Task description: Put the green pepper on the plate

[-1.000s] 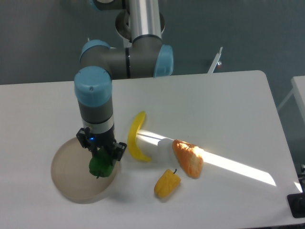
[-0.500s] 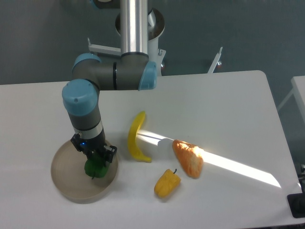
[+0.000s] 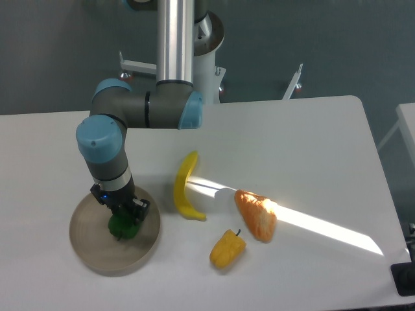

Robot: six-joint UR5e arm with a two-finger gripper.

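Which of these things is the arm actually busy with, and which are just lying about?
In use: the green pepper, held in the gripper over the plate.

Lying about: the banana, the yellow pepper and the orange lumpy item, all on the white table.

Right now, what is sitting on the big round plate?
The green pepper is over the plate, with the robot's hand around its top. The hand hides whether the pepper touches the plate yet.
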